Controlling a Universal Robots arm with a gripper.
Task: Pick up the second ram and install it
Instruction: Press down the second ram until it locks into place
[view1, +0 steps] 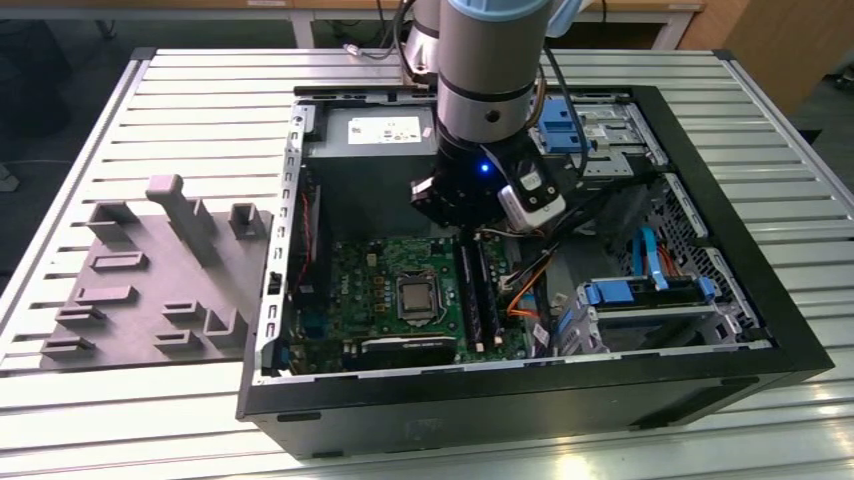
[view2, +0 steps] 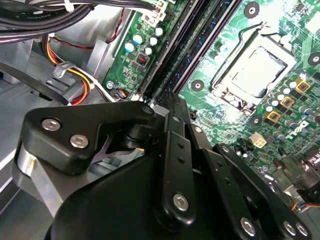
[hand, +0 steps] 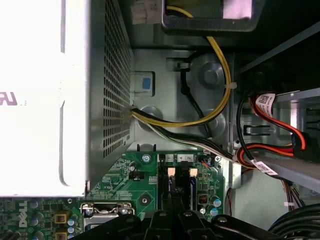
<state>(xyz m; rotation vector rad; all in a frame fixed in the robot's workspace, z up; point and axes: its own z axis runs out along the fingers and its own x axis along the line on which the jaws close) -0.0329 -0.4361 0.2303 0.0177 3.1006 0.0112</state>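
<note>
Gripper (view2: 170, 100): black metal linkage with bright screw heads, lowered inside the open computer case (view1: 534, 395). In the second wrist view its two slim fingers (view2: 176, 150) are drawn close together, with their tips over one end of the memory slots (view2: 200, 45). I cannot tell whether anything is clamped between them.

The second ram (view1: 489, 300): in the exterior view, long, thin dark strips stand on edge in the slot bank just below the gripper. The ram appears to be one of these, but I cannot tell which. In the first wrist view the slot ends carry pale latches (hand: 171, 171).

Motherboard (view1: 380, 275): a flat green board densely studded with small parts. Its square processor socket (view2: 252, 70) has a bright metal frame.

Power supply (hand: 112, 90): a pale sheet-metal box with one perforated side. Yellow and black cables (hand: 220, 95) curve away from it over stamped grey steel.

Drive bay: a blue plastic caddy (view1: 641, 292) sits at the exterior view's right.

Fixture block (view1: 160, 270): matt grey plastic with upright posts and low ribs. It lies on the table (view1: 134, 425) beside the case, at the exterior view's left. The table top is ribbed aluminium slats.
</note>
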